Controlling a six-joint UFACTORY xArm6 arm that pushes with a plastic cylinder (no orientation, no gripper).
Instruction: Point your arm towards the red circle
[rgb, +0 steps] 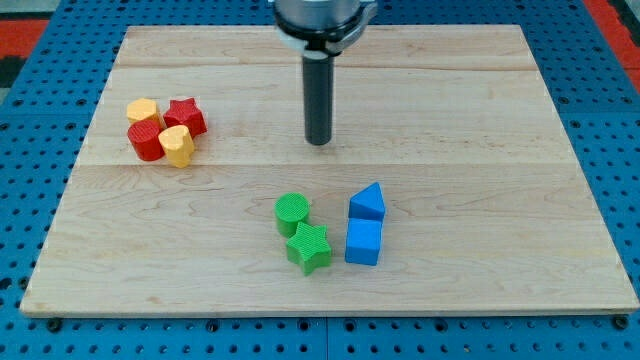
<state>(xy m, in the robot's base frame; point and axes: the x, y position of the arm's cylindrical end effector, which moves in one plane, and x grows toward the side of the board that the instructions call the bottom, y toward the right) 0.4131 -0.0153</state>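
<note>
The red circle (146, 141) is a short red cylinder at the view's left on the wooden board (450, 90). It touches a yellow block (143, 109) above it, a red star (186, 116) to its upper right and a yellow heart (178, 145) to its right. My tip (318, 142) rests on the board near the middle, well to the right of the red circle and apart from every block.
A green cylinder (292, 211) and a green star (309, 247) sit below my tip. A blue triangular block (367, 202) and a blue cube (363, 242) stand just right of them. Blue pegboard (40, 150) surrounds the board.
</note>
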